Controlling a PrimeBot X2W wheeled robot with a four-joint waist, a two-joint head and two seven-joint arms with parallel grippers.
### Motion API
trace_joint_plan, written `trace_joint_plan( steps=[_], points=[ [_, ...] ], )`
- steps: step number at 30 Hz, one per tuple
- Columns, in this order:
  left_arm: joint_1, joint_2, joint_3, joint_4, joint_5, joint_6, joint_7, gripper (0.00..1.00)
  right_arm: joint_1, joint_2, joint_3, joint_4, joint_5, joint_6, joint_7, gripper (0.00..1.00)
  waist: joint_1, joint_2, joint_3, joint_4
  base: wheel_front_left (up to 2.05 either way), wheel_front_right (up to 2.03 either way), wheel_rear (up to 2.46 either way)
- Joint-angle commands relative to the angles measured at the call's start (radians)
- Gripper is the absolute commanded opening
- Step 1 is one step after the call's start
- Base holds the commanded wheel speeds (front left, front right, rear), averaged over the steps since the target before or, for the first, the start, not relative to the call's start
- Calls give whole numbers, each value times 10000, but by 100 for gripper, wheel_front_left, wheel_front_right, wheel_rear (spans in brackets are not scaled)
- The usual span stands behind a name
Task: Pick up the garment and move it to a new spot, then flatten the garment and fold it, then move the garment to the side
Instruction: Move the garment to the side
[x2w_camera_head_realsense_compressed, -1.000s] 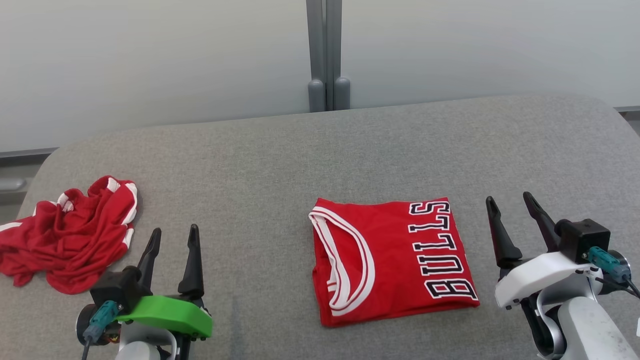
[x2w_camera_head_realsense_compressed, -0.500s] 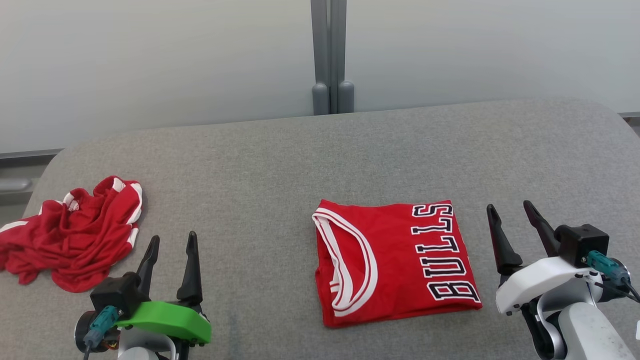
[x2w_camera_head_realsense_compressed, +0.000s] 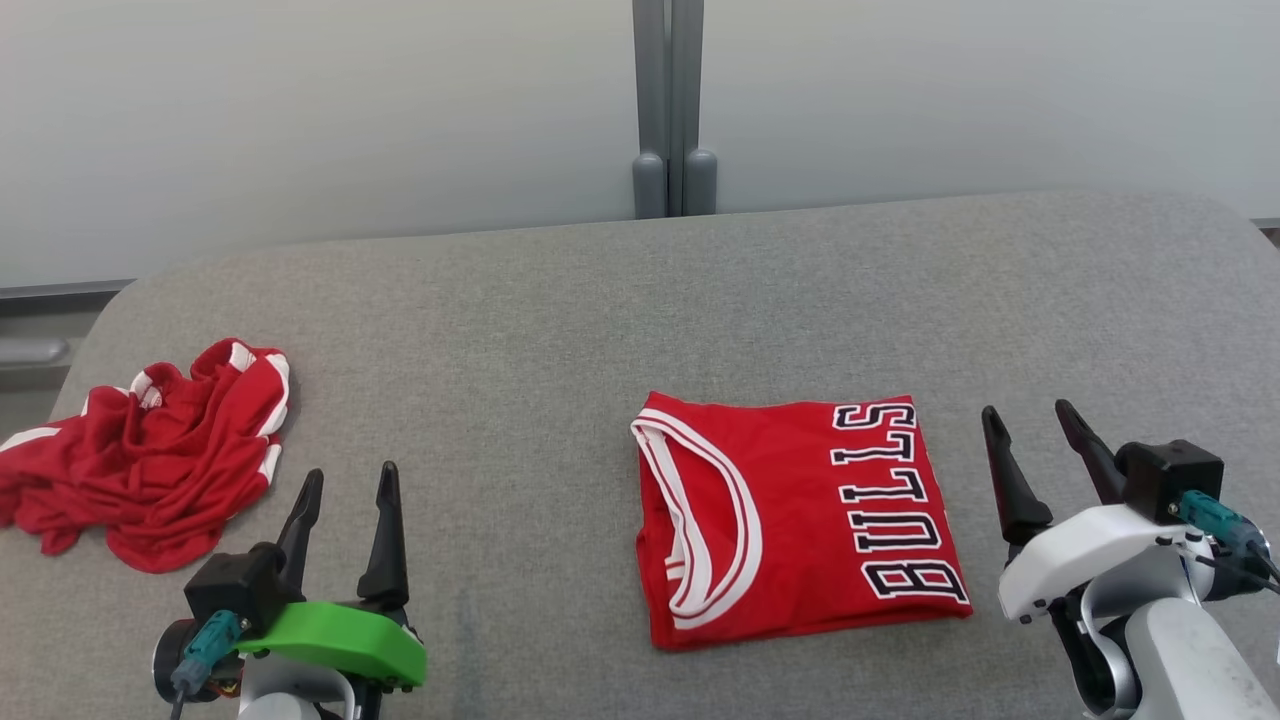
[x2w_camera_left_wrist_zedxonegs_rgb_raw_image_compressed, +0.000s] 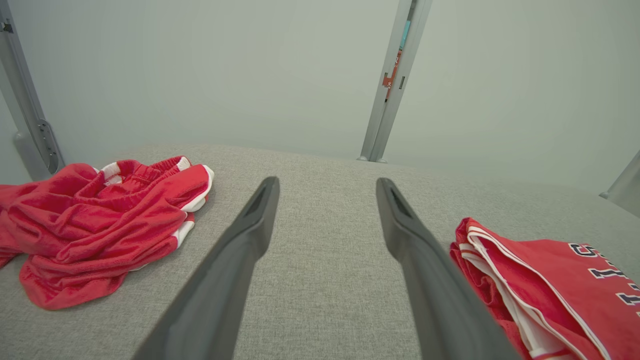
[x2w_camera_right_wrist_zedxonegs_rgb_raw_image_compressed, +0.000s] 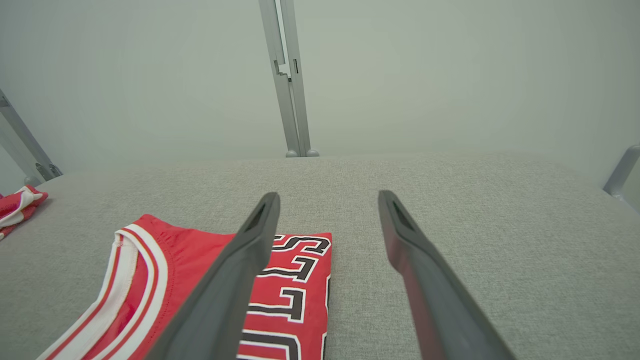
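Folded jersey (x2w_camera_head_realsense_compressed: 790, 520): flat on desk (x2w_camera_head_realsense_compressed: 560, 330), BULLS print up, nothing touching it.
Crumpled garment (x2w_camera_head_realsense_compressed: 150, 455): heaped well left of folded jersey.
Left end effector (x2w_camera_head_realsense_compressed: 351, 471): open, empty, left of folded jersey, near the heap.
Right end effector (x2w_camera_head_realsense_compressed: 1027, 409): open, empty, just right of folded jersey.
Progress: 1 piece looks folded, shift aside maybe left; heap needs every step.
Change: view shifted slightly, camera move; garments unchanged; both end effectors stay open.

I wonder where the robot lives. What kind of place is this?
Probably a robot lab or test room: a wide grey fabric-covered table, plain pale wall panels behind it, and a folded red jersey and a crumpled red garment laid out.
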Motion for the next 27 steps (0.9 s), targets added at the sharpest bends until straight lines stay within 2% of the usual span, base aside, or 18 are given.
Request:
trace_joint_plan(
  steps=[1, 8, 11, 17, 27],
  points=[
    [6, -2, 14, -42, 45, -40, -1, 100, -168, 7, -64, 50, -68, -5, 300, 100, 0, 0, 37, 29, 0, 0, 0],
    [-92, -15, -46, -174, 62, -40, -1, 100, -629, 3, 254, 631, 46, -5, 2407, 100, 0, 0, 225, 144, 0, 0, 0],
    [-215, -1, -152, -194, 45, -40, -1, 100, -899, -90, 696, 1142, 152, -5, 3371, 100, 0, 0, 352, 265, 0, 0, 0],
    [-423, 47, -353, -288, -37, -40, -1, 100, -1363, -152, 658, 2198, 234, -11, 4027, 100, 0, 0, 743, 605, 0, 0, 0],
    [-691, 144, -544, -304, -107, -40, -1, 100, -1825, 92, 253, 3985, 191, -10, 4365, 100, 0, 0, 1252, 1067, 0, 0, 0]
  ],
)
